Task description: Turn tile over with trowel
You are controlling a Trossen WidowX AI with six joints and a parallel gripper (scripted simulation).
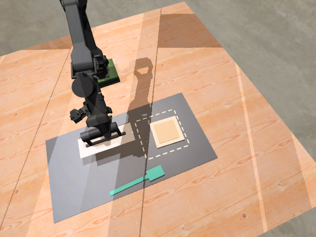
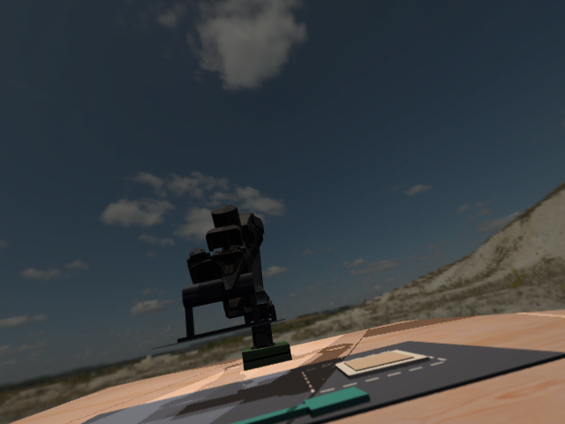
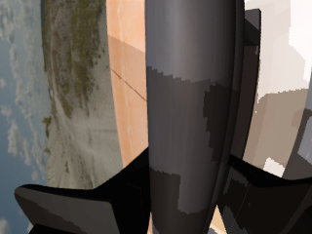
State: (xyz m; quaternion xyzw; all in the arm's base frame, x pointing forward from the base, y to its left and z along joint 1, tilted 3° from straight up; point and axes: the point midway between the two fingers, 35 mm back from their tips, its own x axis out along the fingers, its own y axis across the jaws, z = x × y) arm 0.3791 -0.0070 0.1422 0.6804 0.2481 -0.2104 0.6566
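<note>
In the top view, you see the black, parallel-jawed pincer (image 1: 105,130) (image 2: 232,284) (image 3: 179,148) left of centre, its fingers clamped on the thick black cylindrical handle (image 1: 89,134) (image 2: 200,294) (image 3: 190,97) of the small trowel. Two black posts join this handle to a flat, pale rectangular blade (image 1: 86,152) (image 3: 283,112), which you find raised above the dark grey rectangular mat (image 1: 76,196) (image 2: 478,360). The square cream tile (image 1: 167,131) (image 2: 383,361) lies flat on the mat, right of centre, wholly inside the dashed cream outline (image 1: 186,146) (image 2: 372,380) and nearer its right side. Its upper face shows you a plain tan square within a cream border; the trowel stands well apart from it. Toward the bottom of the frame, note the teal, flat, paddle-shaped implement (image 1: 155,173) (image 2: 337,401) on the mat, its broad end to the right. The pale wooden table (image 1: 204,193) (image 2: 501,401) carries the mat and, at upper left, a green block (image 1: 112,73) (image 2: 267,356), partly hidden by the black jointed arm (image 1: 79,46) (image 2: 255,274).
</note>
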